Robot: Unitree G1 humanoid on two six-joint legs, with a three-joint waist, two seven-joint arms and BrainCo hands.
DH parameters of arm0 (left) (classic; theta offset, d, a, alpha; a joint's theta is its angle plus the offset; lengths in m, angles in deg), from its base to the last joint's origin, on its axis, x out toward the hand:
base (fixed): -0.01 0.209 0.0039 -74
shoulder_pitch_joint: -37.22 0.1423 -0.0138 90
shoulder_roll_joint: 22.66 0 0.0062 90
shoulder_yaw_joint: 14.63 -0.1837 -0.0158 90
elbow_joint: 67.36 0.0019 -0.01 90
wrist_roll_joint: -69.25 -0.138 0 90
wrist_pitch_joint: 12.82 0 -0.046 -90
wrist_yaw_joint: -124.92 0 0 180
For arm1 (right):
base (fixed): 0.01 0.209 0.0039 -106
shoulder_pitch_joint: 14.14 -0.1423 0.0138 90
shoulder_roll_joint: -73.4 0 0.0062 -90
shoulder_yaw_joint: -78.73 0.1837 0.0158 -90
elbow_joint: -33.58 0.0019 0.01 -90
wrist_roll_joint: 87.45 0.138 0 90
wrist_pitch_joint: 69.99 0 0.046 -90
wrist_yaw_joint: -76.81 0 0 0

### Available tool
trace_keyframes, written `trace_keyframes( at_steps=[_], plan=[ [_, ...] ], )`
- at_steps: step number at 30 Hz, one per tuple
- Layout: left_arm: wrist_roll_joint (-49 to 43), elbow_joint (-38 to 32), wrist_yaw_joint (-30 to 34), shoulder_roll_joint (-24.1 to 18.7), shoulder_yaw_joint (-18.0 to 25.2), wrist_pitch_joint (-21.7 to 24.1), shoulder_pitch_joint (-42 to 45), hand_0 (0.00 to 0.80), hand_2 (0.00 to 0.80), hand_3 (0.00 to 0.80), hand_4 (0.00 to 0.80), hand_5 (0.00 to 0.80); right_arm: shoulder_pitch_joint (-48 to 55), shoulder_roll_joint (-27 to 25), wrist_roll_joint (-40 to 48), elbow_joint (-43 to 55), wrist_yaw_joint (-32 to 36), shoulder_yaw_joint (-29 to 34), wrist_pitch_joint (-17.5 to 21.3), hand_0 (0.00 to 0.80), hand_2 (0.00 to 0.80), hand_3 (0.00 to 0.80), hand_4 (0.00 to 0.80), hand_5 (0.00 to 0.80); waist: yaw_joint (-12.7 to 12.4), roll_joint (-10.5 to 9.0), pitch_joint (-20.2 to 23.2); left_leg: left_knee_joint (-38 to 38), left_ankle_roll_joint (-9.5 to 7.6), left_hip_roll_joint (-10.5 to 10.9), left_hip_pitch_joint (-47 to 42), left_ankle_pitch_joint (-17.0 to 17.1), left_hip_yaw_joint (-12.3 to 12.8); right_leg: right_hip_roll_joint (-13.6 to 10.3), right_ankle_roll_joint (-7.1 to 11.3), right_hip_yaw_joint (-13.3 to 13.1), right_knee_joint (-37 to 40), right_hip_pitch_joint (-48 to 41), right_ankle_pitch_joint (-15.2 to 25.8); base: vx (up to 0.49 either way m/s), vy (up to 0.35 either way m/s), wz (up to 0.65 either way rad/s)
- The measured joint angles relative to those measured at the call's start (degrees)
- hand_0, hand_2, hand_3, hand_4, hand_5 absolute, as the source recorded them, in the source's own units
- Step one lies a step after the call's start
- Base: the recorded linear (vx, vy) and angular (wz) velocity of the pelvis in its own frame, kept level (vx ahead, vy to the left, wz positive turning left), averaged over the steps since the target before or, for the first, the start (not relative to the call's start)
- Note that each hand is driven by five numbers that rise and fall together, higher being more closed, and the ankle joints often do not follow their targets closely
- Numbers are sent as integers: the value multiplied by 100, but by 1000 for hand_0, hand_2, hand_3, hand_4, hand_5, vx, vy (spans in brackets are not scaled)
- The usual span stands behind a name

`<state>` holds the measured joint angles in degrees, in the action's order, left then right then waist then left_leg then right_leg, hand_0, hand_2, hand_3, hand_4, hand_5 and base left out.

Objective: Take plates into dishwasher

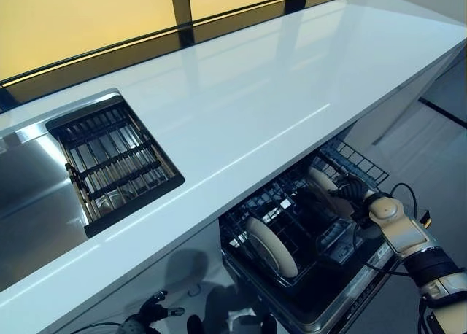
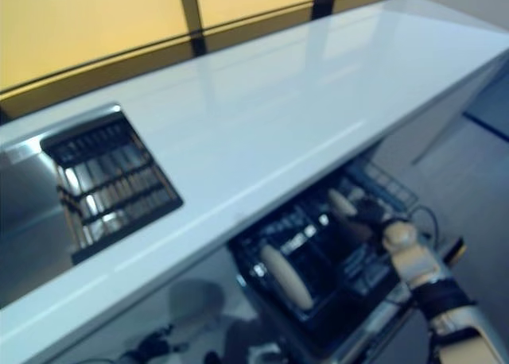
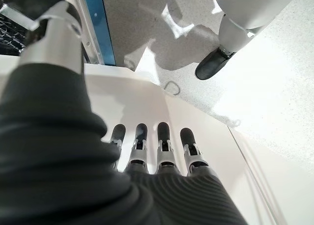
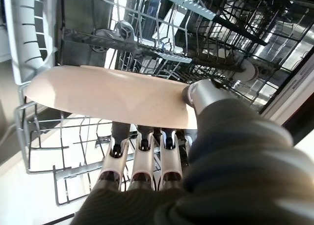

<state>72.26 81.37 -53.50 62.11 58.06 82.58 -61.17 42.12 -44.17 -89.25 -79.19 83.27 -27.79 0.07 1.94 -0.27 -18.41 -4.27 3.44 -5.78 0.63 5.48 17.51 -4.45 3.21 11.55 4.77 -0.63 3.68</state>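
Observation:
The dishwasher's lower rack (image 1: 355,163) is pulled out from under the counter. One beige plate (image 1: 271,246) stands on edge in its near-left part. A second beige plate (image 4: 108,99) is pinched by my right hand (image 4: 196,95), thumb on one face and fingers (image 4: 142,141) under the other. In the left eye view this held plate (image 1: 319,182) stands low in the rack's far right part, with my right hand (image 1: 354,193) just beside it. Whether it rests on the wires is unclear. My left hand (image 3: 162,146) hangs idle below the counter, fingers straight and empty.
A long white counter (image 1: 292,79) overhangs the rack's back half. A steel sink (image 1: 29,195) with a dark drying rack (image 1: 113,159) lies at the left. The open dishwasher door (image 1: 365,279) juts out in front. Another wire rack (image 4: 196,33) shows past the held plate.

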Motion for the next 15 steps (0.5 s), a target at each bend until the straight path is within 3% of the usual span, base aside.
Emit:
trace_keyframes(
  at_steps=[4, 15],
  plan=[
    [3, -97, 5, -3, -103, -2, -101, 0, 0, 0, 0, 0, -145, 9, 9, -282, -98, -24, 19, 800, 800, 800, 800, 800, -135, 30, -17, 1, -1, -4, 107, 27, -50, 6, -8, 40, -2, 80, 6, -11, -14, 4],
    [11, -159, 9, -17, -183, -11, -177, 0, 0, 0, 0, 0, -326, 53, 27, -599, -285, -225, 56, 800, 800, 800, 800, 800, -159, 51, -127, -9, -2, -2, 138, 36, -63, 6, -15, 52, -3, 108, 10, 0, 0, 0]
  ],
)
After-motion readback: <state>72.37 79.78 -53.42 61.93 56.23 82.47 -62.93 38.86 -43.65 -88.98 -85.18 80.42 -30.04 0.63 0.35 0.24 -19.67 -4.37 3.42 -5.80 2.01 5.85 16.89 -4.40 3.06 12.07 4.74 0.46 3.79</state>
